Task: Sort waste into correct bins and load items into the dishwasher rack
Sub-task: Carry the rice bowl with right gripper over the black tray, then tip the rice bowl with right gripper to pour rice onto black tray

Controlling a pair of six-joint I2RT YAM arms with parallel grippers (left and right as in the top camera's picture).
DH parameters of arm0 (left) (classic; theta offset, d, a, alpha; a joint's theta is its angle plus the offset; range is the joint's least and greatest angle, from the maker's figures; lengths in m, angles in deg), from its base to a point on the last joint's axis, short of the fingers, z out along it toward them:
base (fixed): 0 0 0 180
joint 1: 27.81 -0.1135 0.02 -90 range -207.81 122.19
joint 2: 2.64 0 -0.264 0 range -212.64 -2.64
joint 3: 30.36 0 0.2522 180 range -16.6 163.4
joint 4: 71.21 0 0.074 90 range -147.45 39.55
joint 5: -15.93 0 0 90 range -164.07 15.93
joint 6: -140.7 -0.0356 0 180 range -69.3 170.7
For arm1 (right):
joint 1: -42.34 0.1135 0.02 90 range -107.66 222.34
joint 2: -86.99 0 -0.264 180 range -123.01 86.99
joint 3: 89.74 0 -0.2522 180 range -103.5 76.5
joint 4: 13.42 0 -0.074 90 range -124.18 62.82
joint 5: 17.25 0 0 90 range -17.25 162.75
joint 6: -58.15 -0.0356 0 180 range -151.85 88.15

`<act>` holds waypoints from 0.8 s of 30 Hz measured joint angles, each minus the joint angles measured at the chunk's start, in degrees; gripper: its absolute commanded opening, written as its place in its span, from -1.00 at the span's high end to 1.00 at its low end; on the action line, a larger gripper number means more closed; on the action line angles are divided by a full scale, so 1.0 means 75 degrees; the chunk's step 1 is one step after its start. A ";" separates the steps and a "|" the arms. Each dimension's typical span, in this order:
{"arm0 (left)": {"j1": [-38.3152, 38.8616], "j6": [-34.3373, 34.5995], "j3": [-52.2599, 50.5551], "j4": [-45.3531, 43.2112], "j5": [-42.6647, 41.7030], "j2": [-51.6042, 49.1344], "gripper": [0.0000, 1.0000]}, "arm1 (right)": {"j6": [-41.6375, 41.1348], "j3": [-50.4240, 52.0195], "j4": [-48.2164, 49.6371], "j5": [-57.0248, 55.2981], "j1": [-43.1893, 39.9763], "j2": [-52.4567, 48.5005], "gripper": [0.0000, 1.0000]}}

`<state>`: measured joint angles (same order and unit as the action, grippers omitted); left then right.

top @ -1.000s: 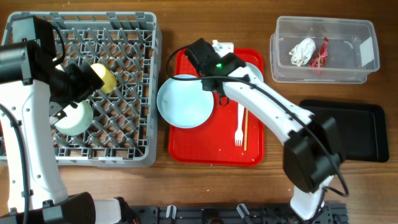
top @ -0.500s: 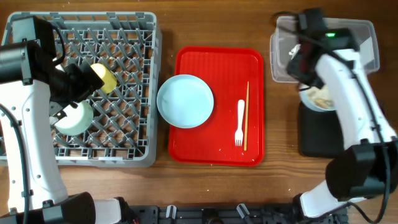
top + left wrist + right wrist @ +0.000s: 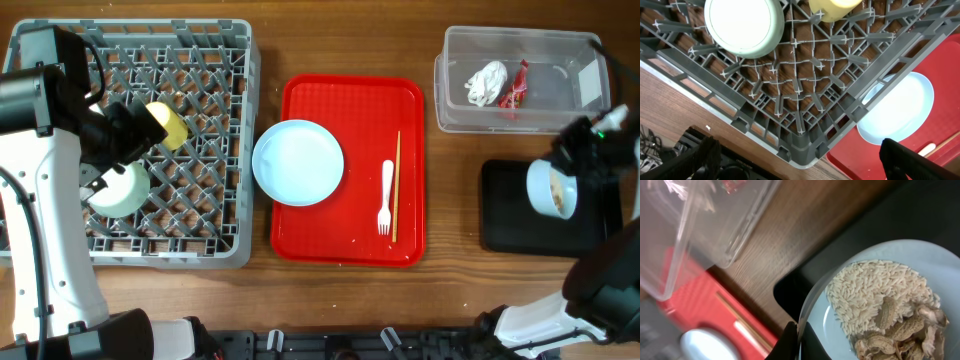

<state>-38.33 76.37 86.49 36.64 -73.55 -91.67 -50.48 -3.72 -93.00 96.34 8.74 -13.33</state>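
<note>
The pale bowl [image 3: 553, 190] hangs over the black tray [image 3: 510, 225], with the right fingers [image 3: 790, 342] clamped on its rim. It holds the food scraps [image 3: 875, 305]: white rice grains and peanut shells heaped toward one side. The danger, as I judge it, lies in the tipping. A hold on one edge only could let the bowl swing or slip. The loose rice could also scatter past the tray's low lip onto the tabletop [image 3: 450, 290], or cling inside so the bowl reaches the rack dirty. No scraps show on the part of the black tray that is in view. Just beyond it, the clear tub [image 3: 455, 105] holds the white tissue [image 3: 487, 82] and the red wrapper [image 3: 515, 85] side by side. The red serving tray [image 3: 350, 240] carries the blue plate [image 3: 298, 162], which overhangs its left edge, and the white fork [image 3: 385, 197] with the chopsticks [image 3: 396, 185] lying just beside it. The grey rack [image 3: 170, 255] holds a mint bowl [image 3: 118, 188] and a yellow cup [image 3: 168, 124] among its pegs. The left fingers [image 3: 697, 160] are spread apart above it, gripping nothing.
</note>
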 measured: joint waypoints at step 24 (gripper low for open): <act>0.0000 0.0000 0.0000 0.0000 0.0000 0.0000 -1.00 | 0.0796 0.1760 0.1524 0.4750 -0.2235 0.0015 0.92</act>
<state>-38.33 76.37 86.49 36.64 -73.55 -91.67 -44.52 9.48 -81.57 131.97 -8.03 -13.22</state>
